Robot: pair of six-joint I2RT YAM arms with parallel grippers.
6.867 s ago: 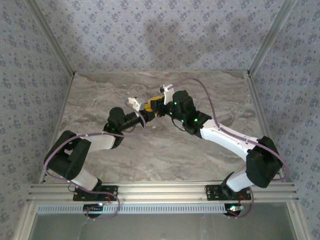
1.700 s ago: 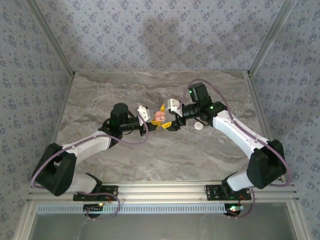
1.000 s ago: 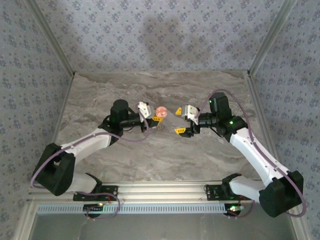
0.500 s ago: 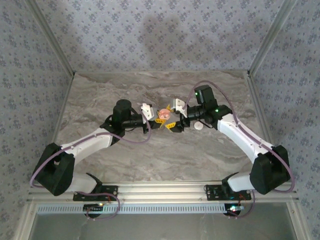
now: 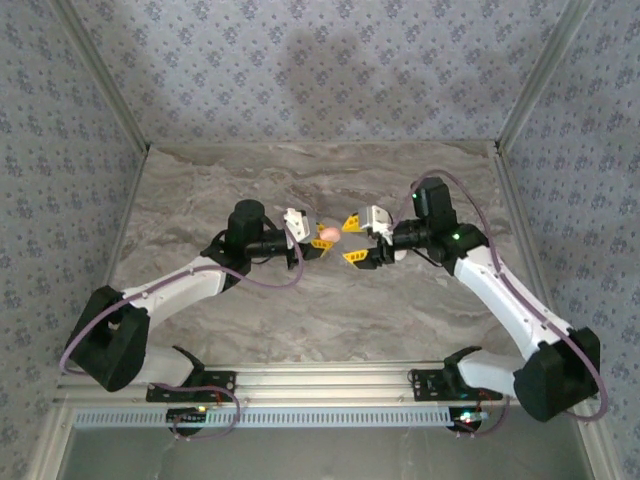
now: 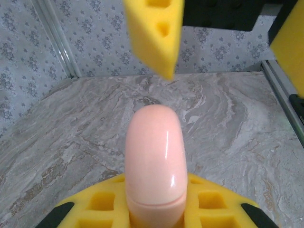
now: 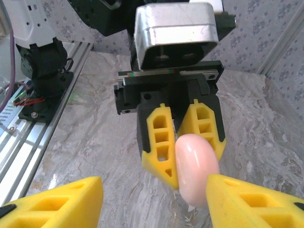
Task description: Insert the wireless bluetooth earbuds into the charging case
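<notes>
Reaching in from the near edge, the left arm [image 5: 185, 285] and right arm [image 5: 500, 290] meet above the middle of the surface [image 5: 200, 190]. The left jaws are clamped on the pink case [image 6: 154, 156], held clear of the surface. Its lid looks closed, so whether the earbuds are inside cannot be told. Its long axis runs out of the left jaws toward the right jaws, which gape wide and empty, with the case's tip pointing into their gap, just beside them. Nothing stands between. A small white round piece [image 5: 399, 253] lies on the surface by the right wrist.
</notes>
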